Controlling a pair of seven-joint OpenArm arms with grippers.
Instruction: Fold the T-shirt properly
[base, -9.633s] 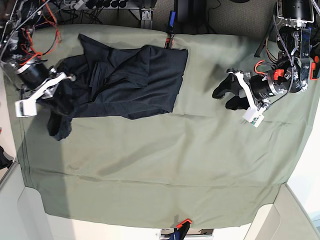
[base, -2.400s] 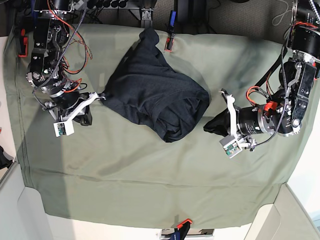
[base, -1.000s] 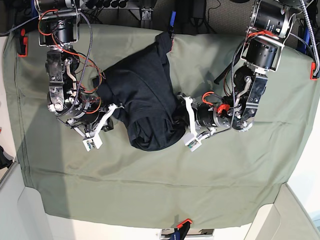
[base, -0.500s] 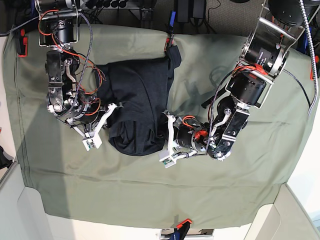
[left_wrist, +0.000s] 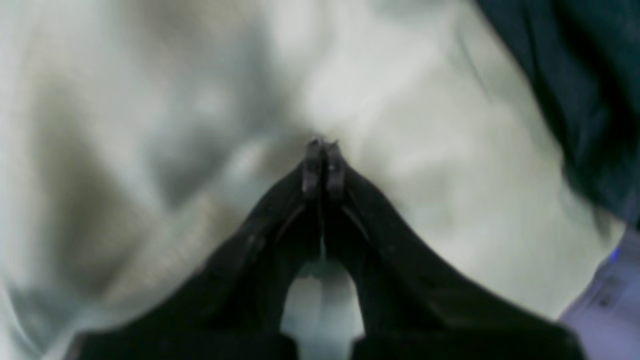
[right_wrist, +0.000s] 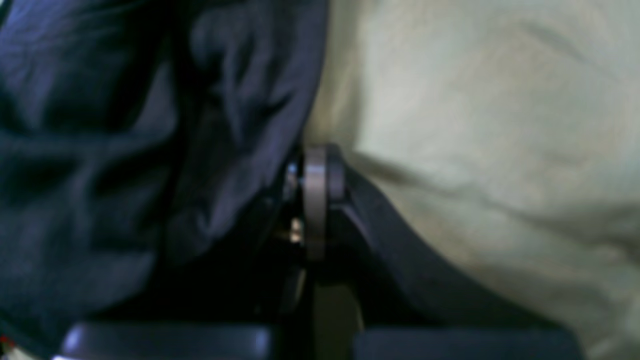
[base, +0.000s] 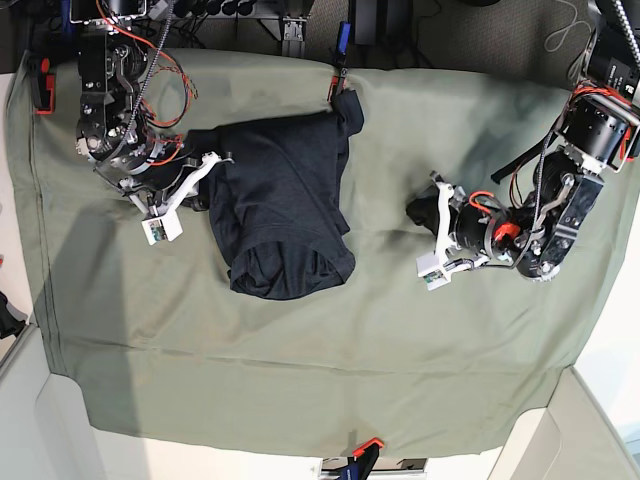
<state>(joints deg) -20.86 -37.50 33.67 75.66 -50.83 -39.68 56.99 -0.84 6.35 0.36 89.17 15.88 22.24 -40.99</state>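
Observation:
The dark navy T-shirt (base: 285, 210) lies bunched in a rough rectangle on the olive-green table cloth (base: 300, 360), with a rolled hem at its near end. My right gripper (base: 203, 182) is at the shirt's left edge. In the right wrist view it (right_wrist: 315, 165) is shut, with shirt fabric (right_wrist: 125, 150) lying on its left side. My left gripper (base: 416, 212) is shut and empty, well to the right of the shirt. In the left wrist view its tips (left_wrist: 322, 150) hover over bare cloth, and the shirt (left_wrist: 590, 100) shows at the upper right.
A red clamp (base: 337, 85) holds the cloth at the far edge by the shirt's top corner. An orange clamp (base: 365, 446) sits at the near edge. Cables and electronics (base: 200, 10) lie beyond the far edge. The cloth is wrinkled between the shirt and the left gripper.
My left gripper has left the shirt's lower right edge and drawn back to the right. The right gripper has shifted up and left. The shirt spread slightly.

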